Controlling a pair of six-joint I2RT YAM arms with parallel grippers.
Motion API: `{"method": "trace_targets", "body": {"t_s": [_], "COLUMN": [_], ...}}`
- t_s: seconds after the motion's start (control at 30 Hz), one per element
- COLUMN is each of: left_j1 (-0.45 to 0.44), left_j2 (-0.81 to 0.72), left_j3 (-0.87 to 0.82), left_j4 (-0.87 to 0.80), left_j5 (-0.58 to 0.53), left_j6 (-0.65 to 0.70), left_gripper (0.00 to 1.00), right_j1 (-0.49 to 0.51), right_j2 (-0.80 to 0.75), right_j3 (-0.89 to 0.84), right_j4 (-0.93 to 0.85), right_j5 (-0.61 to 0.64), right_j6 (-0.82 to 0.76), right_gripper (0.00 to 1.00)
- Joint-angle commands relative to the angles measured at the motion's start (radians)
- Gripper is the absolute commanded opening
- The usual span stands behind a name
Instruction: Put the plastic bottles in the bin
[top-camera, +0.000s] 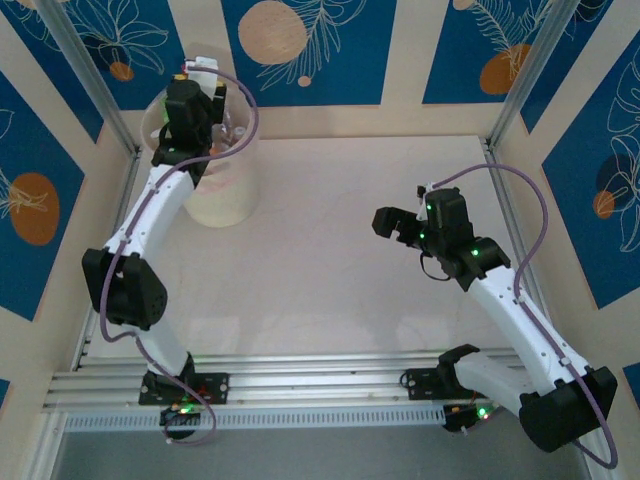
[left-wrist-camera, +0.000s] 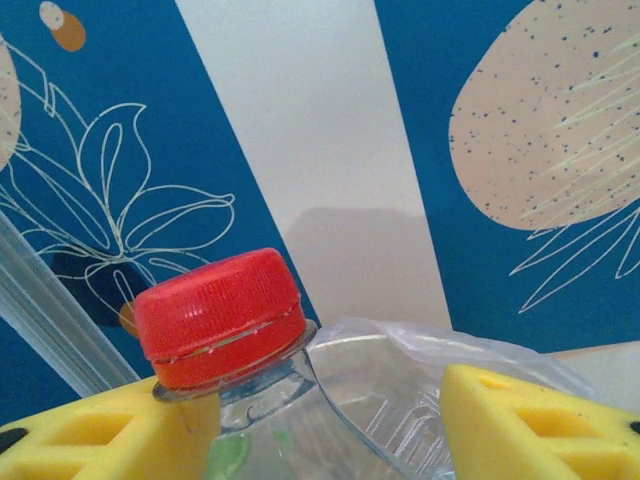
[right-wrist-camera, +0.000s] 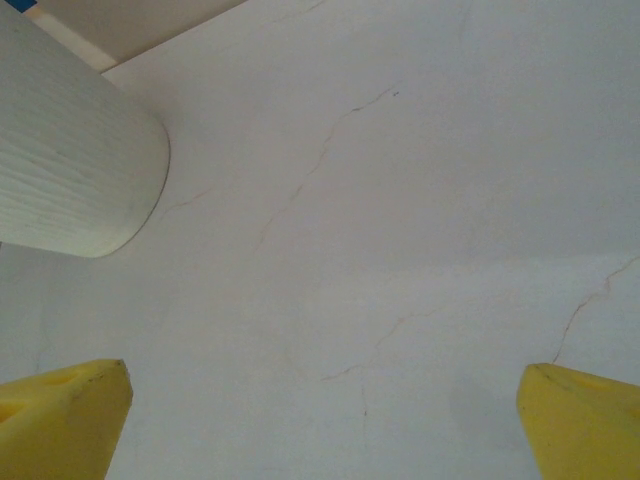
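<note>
Table (top-camera: 330, 260), far-left: left pincer (left-wrist-camera: 315, 400) holds bottle (left-wrist-camera: 240, 335) above bin (top-camera: 222, 190).

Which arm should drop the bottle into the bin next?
Left. The left hand grips the red-capped bottle above the bin; the right hand is open, empty, away over the table.

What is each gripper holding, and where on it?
Left gripper grips a red-capped clear bottle at its shoulder, just below the cap; right gripper is open, empty.

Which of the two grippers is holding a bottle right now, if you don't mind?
The left gripper: it clamps a red-capped bottle above the bin, while the right gripper hangs open and empty over the table.
</note>
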Motion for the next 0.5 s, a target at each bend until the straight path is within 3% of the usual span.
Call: {"method": "trace_targets", "body": {"t_s": [0.0,0.33,0.4,0.47], "left_j1": [0.030,0.033,0.032,0.032], "left_j2": [-0.064,-0.115,-0.106,-0.085], "left_j3": [-0.057,-0.251,-0.233,-0.189], "left_j4": [-0.012,0.096,0.066,0.014], "left_j5": [-0.048,-0.010,-0.015,-0.025], "left_j6": [-0.002,-0.057,-0.060,-0.060], "left_gripper": [0.60,0.65,0.79,0.83], "right_j1": [0.007,0.007,0.006,0.006], "right_j2": [-0.014,-0.022,-0.021,-0.019], "right_j3": [-0.013,-0.027,-0.024,-0.021], "right_j4": [0.018,0.034,0.032,0.029], "right_j5": [0.012,0.019,0.018,0.019], "right_j6": [0.014,0.018,0.017,0.016], "right_gripper": [0.99,0.99,0.99,0.99]}}
